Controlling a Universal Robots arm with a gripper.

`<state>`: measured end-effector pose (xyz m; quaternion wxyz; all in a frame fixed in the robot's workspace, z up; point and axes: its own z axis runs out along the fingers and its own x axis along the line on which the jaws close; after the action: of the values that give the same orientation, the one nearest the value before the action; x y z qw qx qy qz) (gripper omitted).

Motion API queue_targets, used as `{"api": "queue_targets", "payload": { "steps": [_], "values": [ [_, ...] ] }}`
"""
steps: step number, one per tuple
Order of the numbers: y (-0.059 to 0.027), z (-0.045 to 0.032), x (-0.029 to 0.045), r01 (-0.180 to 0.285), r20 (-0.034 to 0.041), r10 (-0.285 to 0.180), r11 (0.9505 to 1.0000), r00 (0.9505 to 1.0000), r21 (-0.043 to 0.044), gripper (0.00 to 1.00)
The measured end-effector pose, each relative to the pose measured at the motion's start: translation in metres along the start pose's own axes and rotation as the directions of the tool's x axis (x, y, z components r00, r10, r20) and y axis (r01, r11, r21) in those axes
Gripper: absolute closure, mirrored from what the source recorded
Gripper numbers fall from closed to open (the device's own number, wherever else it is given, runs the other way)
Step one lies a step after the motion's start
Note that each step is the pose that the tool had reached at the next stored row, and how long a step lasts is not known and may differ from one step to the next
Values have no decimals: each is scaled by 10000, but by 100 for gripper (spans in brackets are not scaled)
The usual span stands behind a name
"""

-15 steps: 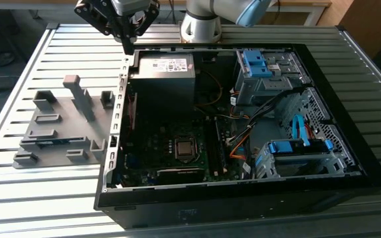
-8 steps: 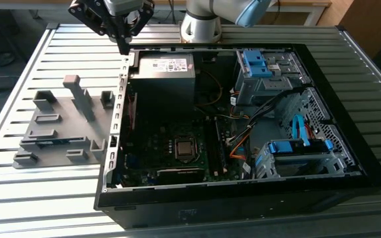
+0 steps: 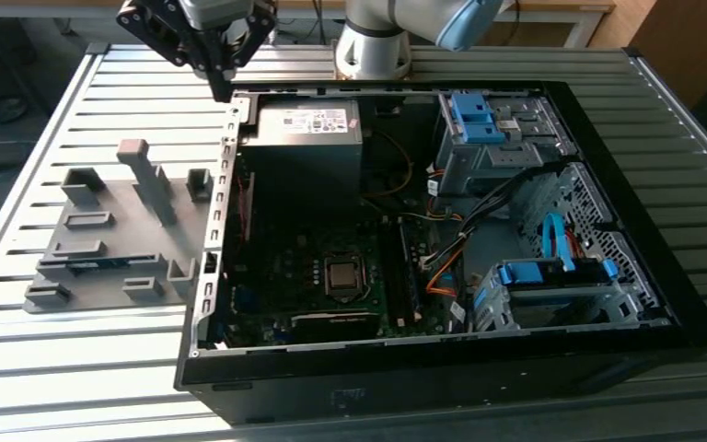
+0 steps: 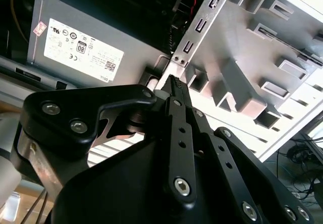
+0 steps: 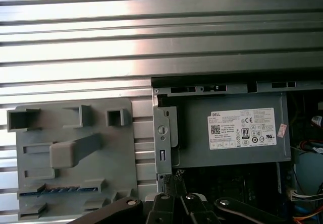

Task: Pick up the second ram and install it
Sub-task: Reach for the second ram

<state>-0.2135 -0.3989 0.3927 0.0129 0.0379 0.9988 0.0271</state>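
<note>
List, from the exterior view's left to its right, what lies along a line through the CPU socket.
First the ram, sitting in the grey fixture → case side wall → CPU socket → blue drive clip.

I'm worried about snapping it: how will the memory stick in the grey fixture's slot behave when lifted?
The memory stick looks thin, so probably light and stiff, yet liable to crack if bent. It seems to sit edge-up in a slot of the grey fixture, so tilting could jam it.
</note>
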Motion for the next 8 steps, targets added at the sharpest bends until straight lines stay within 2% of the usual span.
{"api": "queue_targets", "payload": {
  "steps": [8],
  "values": [
    [-6,-1,81,0,0,0,10000,10000,0,89]
  ]
}}
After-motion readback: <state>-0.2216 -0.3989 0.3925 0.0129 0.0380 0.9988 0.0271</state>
